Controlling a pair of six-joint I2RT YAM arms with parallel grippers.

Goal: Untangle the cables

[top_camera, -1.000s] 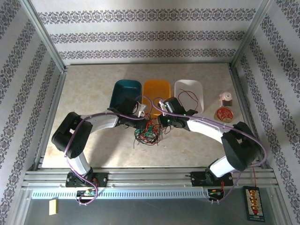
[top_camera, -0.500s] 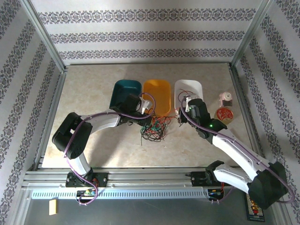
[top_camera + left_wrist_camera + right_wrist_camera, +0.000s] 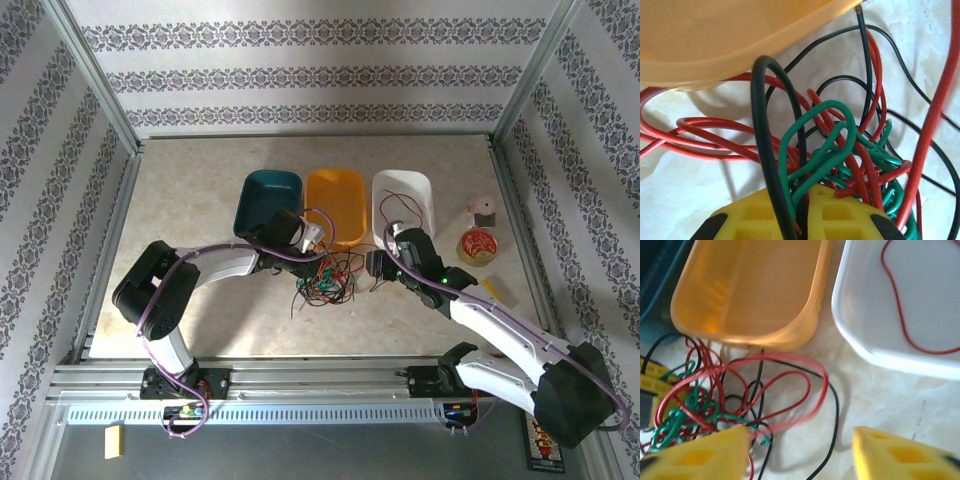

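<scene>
Table (image 3: 190,190): pale top, 3 trays in a row toward the far side: teal bin (image 3: 268,198), orange bin (image 3: 335,200), white bin (image 3: 425,190). You likely have them there to receive freed wires. The white bin already holds 1 single red wire (image 3: 900,315), lying loose and well apart from the rest.

Cables (image 3: 325,282): a red, green and black knot on the table just in front of the orange bin, between your 2 grippers, with loops running right up to that bin's rim.

Left gripper (image 3: 802,217): clamped on a black loop and a green loop at the knot's edge. It reads as your anchor, pinning the bundle so a pull from the other side draws strands out.

Right gripper (image 3: 800,442): jaws spread wide, gripping nothing, raised above the table by the knot's right side and facing a big red loop and a black strand. It is probably lining up the next pick
</scene>
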